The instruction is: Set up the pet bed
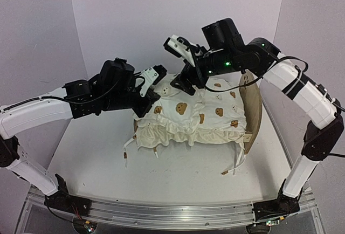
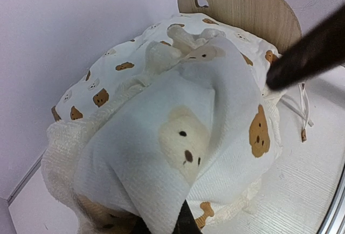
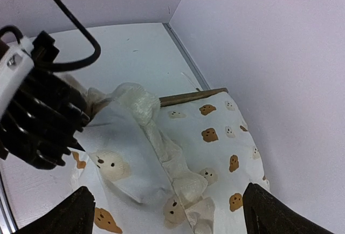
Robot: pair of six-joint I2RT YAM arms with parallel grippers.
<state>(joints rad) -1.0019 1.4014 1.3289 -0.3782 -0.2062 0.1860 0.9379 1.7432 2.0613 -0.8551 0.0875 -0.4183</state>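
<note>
The pet bed shows as a plywood end board (image 1: 253, 107) with a paw cutout (image 2: 242, 7); another board edge shows in the right wrist view (image 3: 191, 96). Its striped base is hidden under the ruffled bear-print cushion (image 1: 215, 112) lying on it. My left gripper (image 1: 152, 100) is at the cushion's left end, shut on the small bear-print pillow (image 2: 178, 137), which drapes over its fingers (image 2: 186, 223). My right gripper (image 1: 184, 82) hovers open above the pillow (image 3: 124, 158), with its dark fingers (image 3: 75, 215) wide apart. The left gripper's body also shows in the right wrist view (image 3: 43, 121).
Cushion ties trail on the white table at the front right (image 1: 237, 164) and front left (image 1: 126, 153). White walls stand close behind and beside the bed (image 1: 178, 18). The arm bases sit on a metal rail (image 1: 172, 212) at the near edge.
</note>
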